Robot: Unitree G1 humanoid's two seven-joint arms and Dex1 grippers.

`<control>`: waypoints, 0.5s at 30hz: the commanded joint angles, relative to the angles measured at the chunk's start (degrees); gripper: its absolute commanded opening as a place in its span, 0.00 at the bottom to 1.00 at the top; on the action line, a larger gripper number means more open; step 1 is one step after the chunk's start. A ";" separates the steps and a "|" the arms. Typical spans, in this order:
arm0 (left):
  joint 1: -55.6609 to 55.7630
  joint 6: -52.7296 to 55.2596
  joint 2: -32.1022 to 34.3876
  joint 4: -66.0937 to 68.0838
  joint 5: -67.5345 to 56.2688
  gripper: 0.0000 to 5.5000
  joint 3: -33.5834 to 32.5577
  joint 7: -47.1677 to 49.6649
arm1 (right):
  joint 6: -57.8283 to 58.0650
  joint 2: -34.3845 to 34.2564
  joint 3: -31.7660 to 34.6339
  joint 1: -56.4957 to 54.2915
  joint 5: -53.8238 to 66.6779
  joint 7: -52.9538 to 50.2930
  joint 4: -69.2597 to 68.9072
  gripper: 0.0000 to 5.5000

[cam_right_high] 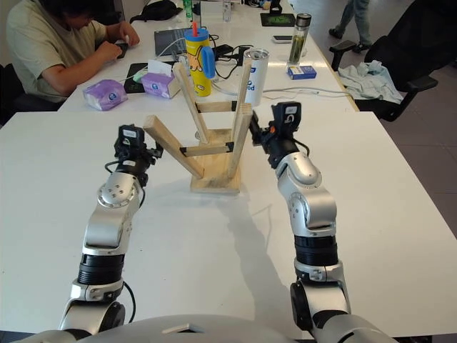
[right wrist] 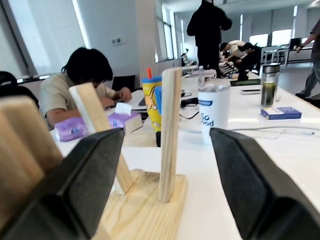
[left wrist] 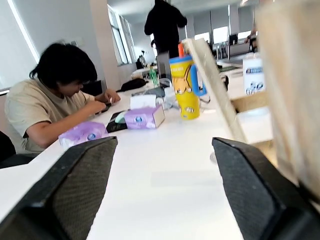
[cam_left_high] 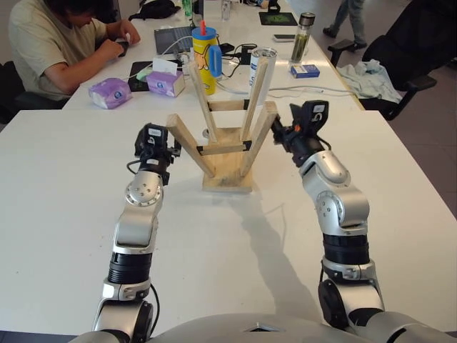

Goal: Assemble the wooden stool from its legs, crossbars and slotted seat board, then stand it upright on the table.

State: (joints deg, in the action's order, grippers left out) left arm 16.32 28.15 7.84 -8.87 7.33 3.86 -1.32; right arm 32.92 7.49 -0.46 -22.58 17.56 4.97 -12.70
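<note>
The wooden stool (cam_left_high: 227,146) lies upside down mid-table, its seat board (cam_left_high: 227,180) flat on the surface and its legs splaying upward, joined by crossbars (cam_left_high: 223,148). My left gripper (cam_left_high: 170,150) is open beside the near left leg (cam_left_high: 189,143), which shows as blurred wood (left wrist: 295,90) just outside its fingers (left wrist: 80,185). Level with the near right leg (cam_left_high: 258,143), my right gripper (cam_left_high: 280,133) is open too. Between its fingers (right wrist: 90,175), farther off, stands another leg (right wrist: 169,135) on the seat board (right wrist: 145,205).
Behind the stool stand a yellow tumbler (cam_left_high: 205,61), a white tumbler (cam_left_high: 261,68), tissue packs (cam_left_high: 109,93), cables and a small blue box (cam_left_high: 305,70). A person sits at the far left. The white table (cam_left_high: 64,214) is bare in front and at both sides.
</note>
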 commanded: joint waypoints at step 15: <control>-0.55 -6.81 5.09 -13.61 5.99 0.65 -9.38 7.19 | -0.95 2.38 13.68 0.66 -3.22 -7.56 -4.47 0.58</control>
State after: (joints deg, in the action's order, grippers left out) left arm 13.81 22.31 13.26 -22.29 12.85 -7.18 6.41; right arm 34.00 11.84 13.38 -18.04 13.06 -1.93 -14.86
